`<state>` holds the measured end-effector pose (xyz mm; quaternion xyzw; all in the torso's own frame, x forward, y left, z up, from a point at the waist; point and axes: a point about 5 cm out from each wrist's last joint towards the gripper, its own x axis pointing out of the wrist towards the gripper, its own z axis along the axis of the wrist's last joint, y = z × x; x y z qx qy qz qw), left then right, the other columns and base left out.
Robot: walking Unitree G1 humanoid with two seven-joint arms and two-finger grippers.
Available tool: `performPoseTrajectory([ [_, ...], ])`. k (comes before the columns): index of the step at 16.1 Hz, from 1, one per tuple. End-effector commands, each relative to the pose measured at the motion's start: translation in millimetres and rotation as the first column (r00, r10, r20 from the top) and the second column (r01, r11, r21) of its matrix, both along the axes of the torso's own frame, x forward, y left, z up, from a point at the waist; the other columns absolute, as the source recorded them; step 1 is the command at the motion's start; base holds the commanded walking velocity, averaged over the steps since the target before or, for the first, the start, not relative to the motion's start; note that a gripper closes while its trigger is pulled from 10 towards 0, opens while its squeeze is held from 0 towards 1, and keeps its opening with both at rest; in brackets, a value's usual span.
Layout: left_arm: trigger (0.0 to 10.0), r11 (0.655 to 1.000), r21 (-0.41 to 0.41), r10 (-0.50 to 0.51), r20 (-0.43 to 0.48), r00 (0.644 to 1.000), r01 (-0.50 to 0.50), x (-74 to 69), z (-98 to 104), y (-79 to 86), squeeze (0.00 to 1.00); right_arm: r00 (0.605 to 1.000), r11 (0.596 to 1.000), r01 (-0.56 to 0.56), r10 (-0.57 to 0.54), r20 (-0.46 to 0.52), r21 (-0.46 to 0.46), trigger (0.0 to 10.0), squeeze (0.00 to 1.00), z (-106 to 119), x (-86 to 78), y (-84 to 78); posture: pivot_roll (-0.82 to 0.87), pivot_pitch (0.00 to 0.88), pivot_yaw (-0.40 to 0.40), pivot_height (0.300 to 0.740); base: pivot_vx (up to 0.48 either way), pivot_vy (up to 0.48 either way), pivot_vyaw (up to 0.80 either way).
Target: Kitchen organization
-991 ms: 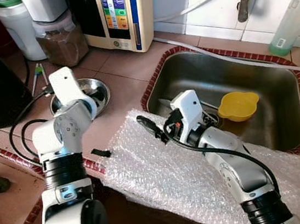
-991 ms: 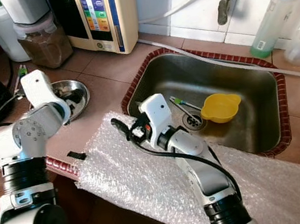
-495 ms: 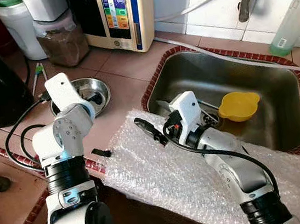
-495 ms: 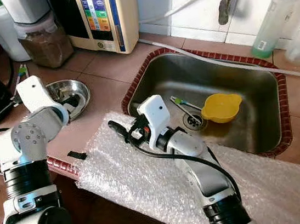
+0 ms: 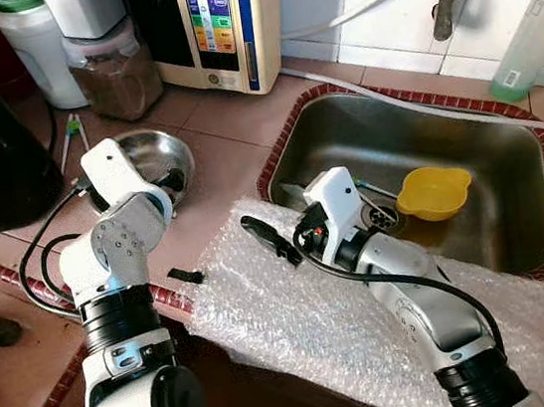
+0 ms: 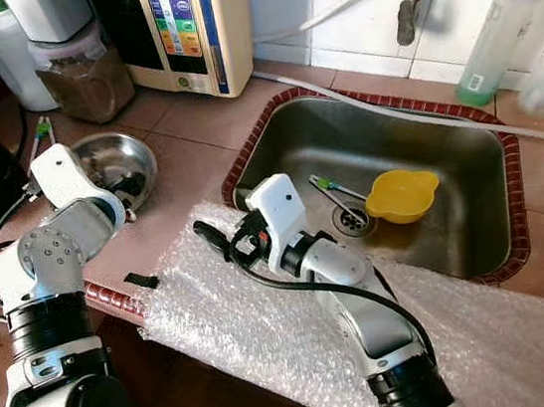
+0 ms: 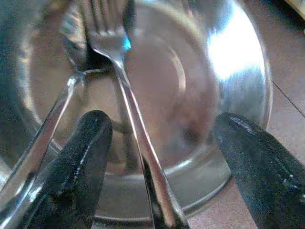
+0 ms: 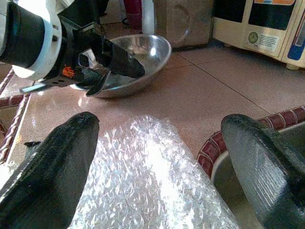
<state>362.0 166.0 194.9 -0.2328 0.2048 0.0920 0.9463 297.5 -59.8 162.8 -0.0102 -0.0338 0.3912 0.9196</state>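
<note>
Steel fork (image 7: 125, 90) lies between the spread fingers of the left gripper (image 7: 162, 157), inside the bowl (image 7: 238, 71). Closing off-centre could slip it. Right gripper (image 8: 157, 157) hangs open over bubble wrap (image 8: 143, 191).

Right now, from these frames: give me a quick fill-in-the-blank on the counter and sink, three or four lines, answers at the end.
1. The yellow bowl sits inside the ____.
2. The left gripper is open at the steel bowl, which holds a spoon and a ____.
3. The right gripper hovers open over the sheet of ____ wrap.
4. The steel bowl stands on the counter to the robot's ____ of the sink.

Missing words: sink; fork; bubble; left
</note>
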Motion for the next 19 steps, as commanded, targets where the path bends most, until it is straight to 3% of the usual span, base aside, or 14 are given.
performPoseTrajectory([
  [1,0.0,1.000,-0.013,-0.010,-0.042,0.999,0.010,-1.6,-10.5,1.9,0.00,1.000,1.000,-0.012,0.012,0.011,0.008,10.0,0.00,1.4,-2.5,1.0,0.04,0.105,0.049,0.740,0.000,0.000,0.00],
  [11,0.0,1.000,-0.022,-0.016,-0.037,0.999,0.015,1.6,-16.9,11.8,0.00,1.000,1.000,-0.017,0.017,0.013,-0.002,10.0,0.00,1.8,-2.3,-0.6,0.03,0.107,0.036,0.740,0.000,0.000,0.00],
  [19,0.0,0.997,-0.011,-0.077,0.027,0.997,0.078,8.7,-6.0,24.7,0.00,1.000,1.000,-0.020,0.020,0.012,-0.010,10.0,0.00,1.9,-2.3,-1.5,0.03,0.111,0.029,0.740,0.000,0.000,0.00],
])
